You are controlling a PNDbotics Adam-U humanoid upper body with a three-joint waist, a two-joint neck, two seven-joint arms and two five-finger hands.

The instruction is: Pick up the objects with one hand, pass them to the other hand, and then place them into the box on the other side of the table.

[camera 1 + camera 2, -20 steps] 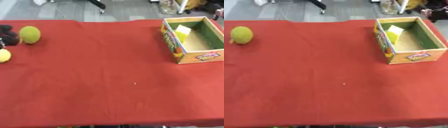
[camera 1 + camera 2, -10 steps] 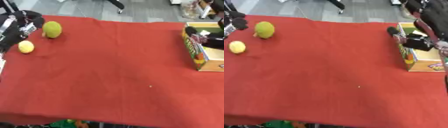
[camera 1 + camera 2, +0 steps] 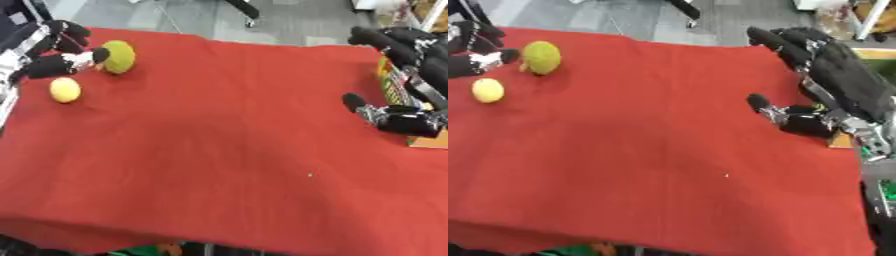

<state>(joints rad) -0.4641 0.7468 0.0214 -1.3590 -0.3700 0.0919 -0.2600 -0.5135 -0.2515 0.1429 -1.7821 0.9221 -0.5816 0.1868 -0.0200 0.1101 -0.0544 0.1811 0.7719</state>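
Observation:
A green round fruit (image 3: 118, 56) and a smaller yellow one (image 3: 65, 90) lie on the red tablecloth (image 3: 219, 145) at the far left. My left hand (image 3: 48, 55) is open beside the green fruit, with its thumb tip next to the fruit's left side and its fingers above. My right hand (image 3: 833, 82) hovers open over the table's right side, fingers stretched toward the far edge and thumb (image 3: 773, 111) sticking out to the left. It hides most of the cardboard box (image 3: 390, 82), of which only a strip of the colourful side shows.
Beyond the table's far edge lies grey floor with a chair base (image 3: 241, 7). The cloth's front edge runs along the bottom of the views.
The camera has tilted and shifted, so the whole scene has slid. Both hands have come further into view: the left closer to the green fruit, the right across the box.

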